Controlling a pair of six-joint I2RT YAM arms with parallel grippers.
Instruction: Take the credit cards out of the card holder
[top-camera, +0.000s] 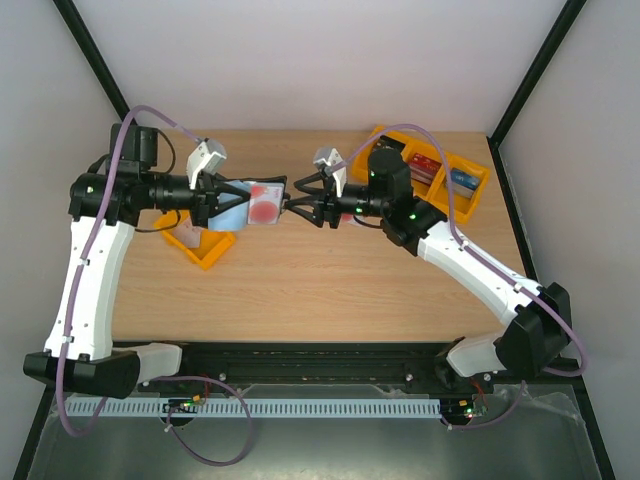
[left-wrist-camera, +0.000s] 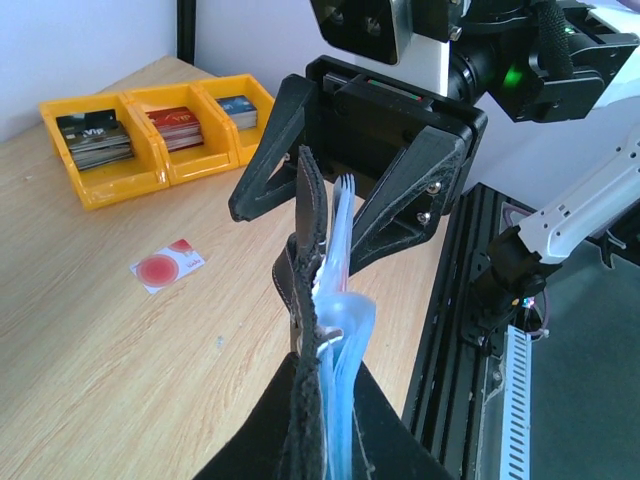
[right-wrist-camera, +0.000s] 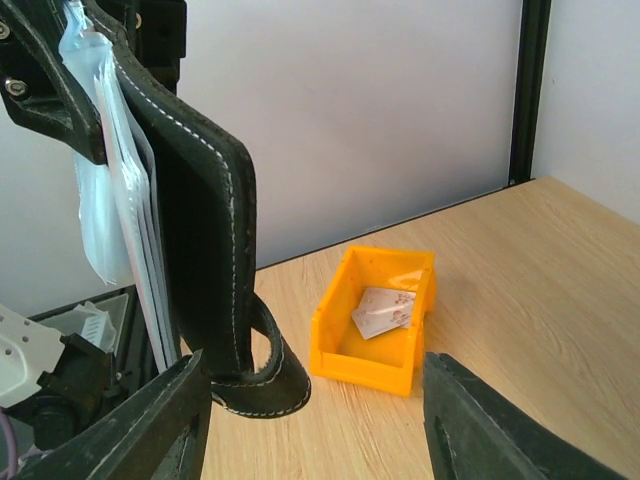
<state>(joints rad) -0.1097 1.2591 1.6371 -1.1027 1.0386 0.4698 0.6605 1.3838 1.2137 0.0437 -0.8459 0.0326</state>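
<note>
Above the table (top-camera: 330, 290), left of its middle, the left gripper (top-camera: 218, 205) is clamped on the open holder (left-wrist-camera: 305, 260) while the right gripper (top-camera: 293, 203), jaws apart, straddles its far edge; the step looks like drawing out a card (top-camera: 263, 207), and next those jaws must pinch only that card.

1. Card holder (right-wrist-camera: 205, 220): we lose its upper end past the top edge, right wrist view.
2. Right fingers (right-wrist-camera: 480, 430): cut off by the bottom edge.
3. Small yellow tray (top-camera: 212, 250): part-hidden under the left arm (top-camera: 150, 190).
4. Credit cards (right-wrist-camera: 383, 310) inside it: markings too small for us to read.
</note>
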